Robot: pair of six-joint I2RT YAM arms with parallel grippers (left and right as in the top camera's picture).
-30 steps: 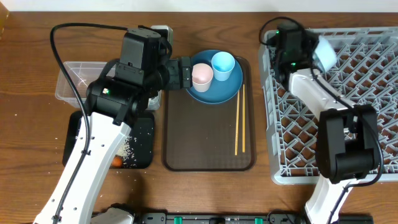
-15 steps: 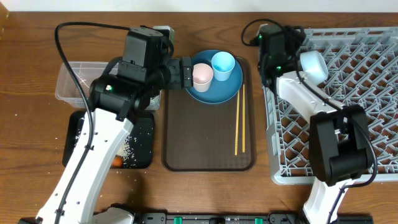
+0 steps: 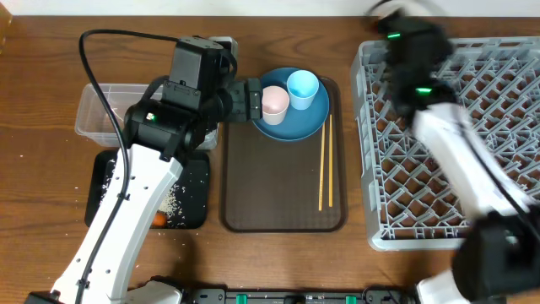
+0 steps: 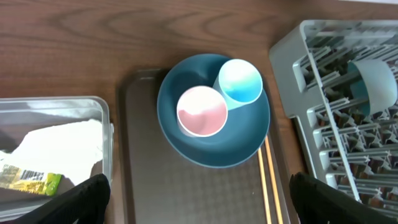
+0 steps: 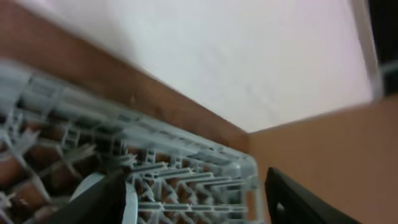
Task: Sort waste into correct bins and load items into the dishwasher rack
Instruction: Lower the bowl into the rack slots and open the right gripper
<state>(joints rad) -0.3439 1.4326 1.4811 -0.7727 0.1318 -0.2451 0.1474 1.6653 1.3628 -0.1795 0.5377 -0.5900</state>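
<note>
Dishwasher rack (image 3: 384,169) right of brown tray (image 3: 278,194), light-blue bowl (image 4: 373,84) among its pegs. Clear tub (image 3: 97,110) and black tray (image 3: 192,181) left of brown tray. Dark-blue plate (image 3: 305,128) on brown tray's far end, carrying white-pink cup (image 3: 273,103) and light-blue cup (image 3: 303,88) side by side. Chopsticks (image 3: 324,165) along its right edge. Left gripper (image 4: 199,196) above plate, fingers wide apart, empty. Right gripper (image 5: 202,199) over rack's far edge, blurred, fingers apart, nothing between.

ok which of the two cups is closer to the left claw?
The white-pink cup: it stands on the dark-blue plate right by the open left claw. The light-blue cup sits beyond it, toward the dishwasher rack.
</note>
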